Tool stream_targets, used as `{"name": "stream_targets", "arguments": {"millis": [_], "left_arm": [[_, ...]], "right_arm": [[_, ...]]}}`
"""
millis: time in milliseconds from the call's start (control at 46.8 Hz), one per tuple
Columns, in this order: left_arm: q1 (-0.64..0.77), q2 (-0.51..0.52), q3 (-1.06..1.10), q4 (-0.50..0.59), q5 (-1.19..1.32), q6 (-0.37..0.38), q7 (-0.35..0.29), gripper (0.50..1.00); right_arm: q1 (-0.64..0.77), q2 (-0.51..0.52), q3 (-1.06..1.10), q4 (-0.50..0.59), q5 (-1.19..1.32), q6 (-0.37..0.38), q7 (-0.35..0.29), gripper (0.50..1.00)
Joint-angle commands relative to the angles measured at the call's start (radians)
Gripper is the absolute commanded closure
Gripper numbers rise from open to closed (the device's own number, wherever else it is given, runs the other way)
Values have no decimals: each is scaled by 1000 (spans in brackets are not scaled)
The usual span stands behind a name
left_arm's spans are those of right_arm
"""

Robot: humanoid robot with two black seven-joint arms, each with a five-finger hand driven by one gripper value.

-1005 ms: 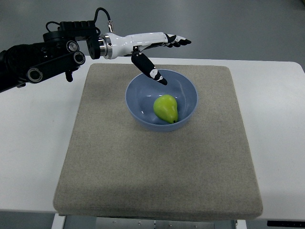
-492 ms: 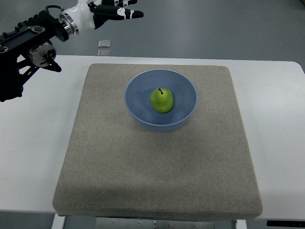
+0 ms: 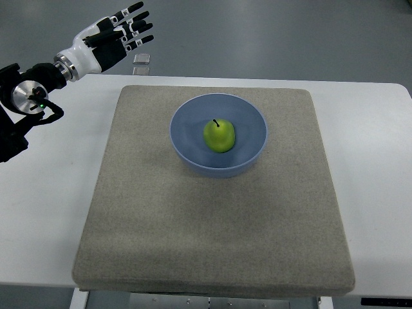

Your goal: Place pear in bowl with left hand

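Observation:
A green pear stands upright in the blue bowl, stem up, near the bowl's middle. The bowl rests on the upper centre of a beige mat. My left hand is up at the far left corner, well away from the bowl, above the table's back edge. Its white and black fingers are spread and hold nothing. The black left arm comes in from the left edge. No right hand shows.
The mat lies on a white table. A small grey square object lies on the floor beyond the table's back edge, close to my left hand's fingertips.
My left hand has drawn back from over the bowl to the far left corner. The pear has settled from lying on its side to standing upright in the bowl.

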State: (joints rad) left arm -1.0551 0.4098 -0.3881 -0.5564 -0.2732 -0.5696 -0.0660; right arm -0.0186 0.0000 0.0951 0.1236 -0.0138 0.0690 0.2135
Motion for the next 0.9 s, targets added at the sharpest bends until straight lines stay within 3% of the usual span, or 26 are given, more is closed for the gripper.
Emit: {"name": "stream_targets", "arguments": {"millis": [0,86,171,877], "left_arm": [[41,1,-66,4,-50,-3,81,504],[79,0,-132,4,-60,-1,152,504],[104,0,-170,4,-60,0,178,504],[129,50,-193,-2,-70,-23,196,504]], "right_arm": [[-1,0,2,1,3,0,0,574],[-1,0,0,1,3,0,0,574],[-1,0,2,1,5,2,0,574],[-14,0,2,10,5,12,0,574]]}}
